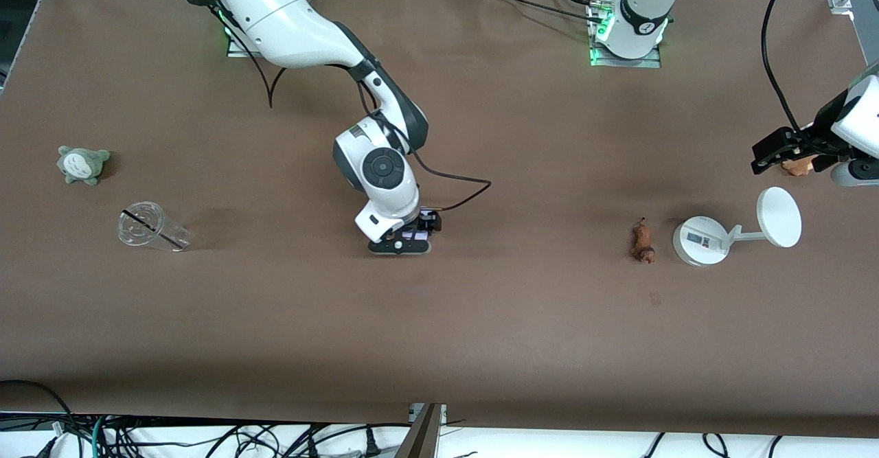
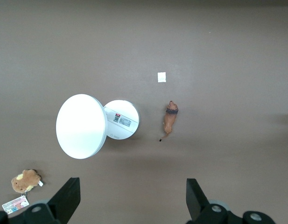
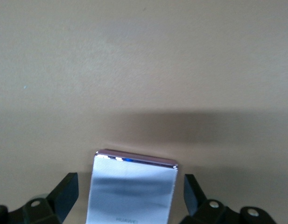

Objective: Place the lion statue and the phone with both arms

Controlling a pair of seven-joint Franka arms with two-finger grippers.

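Progress looks early: neither object appears placed yet. The right gripper (image 1: 405, 238) is down at the table's middle, its fingers spread either side of the phone (image 3: 132, 191) without visibly touching it, so a grasp or release there seems unfinished. The lion statue (image 1: 643, 241) lies untouched on the mat just beside the white stand (image 1: 700, 240), toward the left arm's end. The left gripper (image 2: 132, 198) hangs open high above that end, over the brown plush (image 2: 25, 181).

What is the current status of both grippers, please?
Right gripper low at table centre, open around phone. Left gripper open, high over table's end. Lion statue untouched beside white stand.
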